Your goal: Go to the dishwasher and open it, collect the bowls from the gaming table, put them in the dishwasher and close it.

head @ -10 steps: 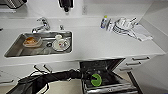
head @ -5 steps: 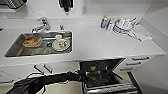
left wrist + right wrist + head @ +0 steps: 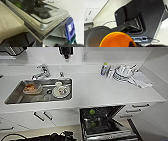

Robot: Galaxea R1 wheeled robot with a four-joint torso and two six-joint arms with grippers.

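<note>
Sink (image 3: 15,98) comes first at the left of the head view, sunk in the white desk (image 3: 100,92), holding an orange-brown dish (image 3: 31,88) and a white cup on a plate (image 3: 60,90). A tap (image 3: 41,72) stands behind it. Further right, at the upper right of the frame, a small bottle (image 3: 104,69) stands beside a stack of white dishes (image 3: 123,72), with a cloth (image 3: 142,80) beyond.

Below the desk, lower right of centre, the dishwasher (image 3: 107,124) stands open, its door dropped forward toward the robot and its rack showing one green bowl (image 3: 92,112). Drawers with bar handles (image 3: 140,106) lie to its right, white cabinet doors (image 3: 40,117) to its left.

In the left wrist view the door's steel edge (image 3: 41,29) runs slantwise across the frame, very near the camera, with a blue tag (image 3: 70,28) at the right. In the right wrist view an orange bowl (image 3: 117,40) sits close under the camera, at the lower middle; it looks carried by the right arm, but whether the jaws grip it I cannot tell, and the left jaws' state is equally unclear.

The turning relation, as I judge it: the rack lies ahead of and below the arms, the door's long edge running crosswise to the robot, so the orange bowl must travel forward over that edge. The left arm is nearer the door.
</note>
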